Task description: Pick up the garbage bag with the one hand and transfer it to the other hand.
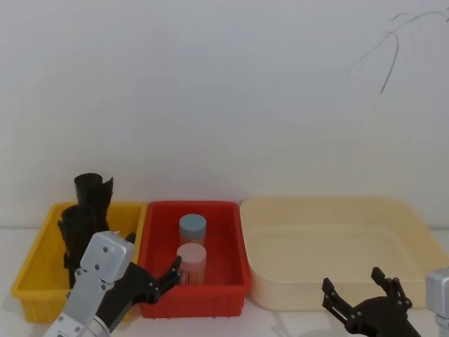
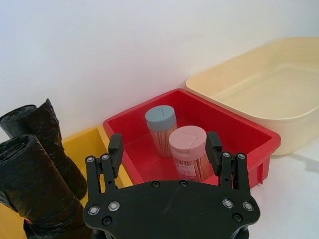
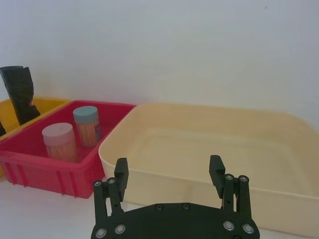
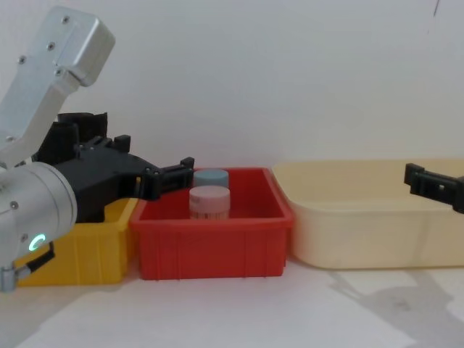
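Observation:
The garbage bag (image 1: 77, 228), a black crinkled roll with a flat round top, stands upright in the yellow bin (image 1: 38, 267) and also appears close up in the left wrist view (image 2: 25, 184). My left gripper (image 1: 160, 270) hovers open and empty just right of the bag, over the near edge where the yellow and red bins meet; its spread fingers (image 2: 115, 147) frame the two jars in the red bin beyond them. My right gripper (image 1: 354, 286) is low at the front right, open and empty, in front of the cream tub (image 3: 168, 169).
A slimmer black roll with a flared top (image 1: 93, 191) stands behind the garbage bag in the yellow bin. The red bin (image 1: 228, 246) holds a blue-lidded jar (image 1: 192, 228) and a pink-lidded jar (image 1: 191, 261). The large cream tub (image 1: 414, 232) sits at the right.

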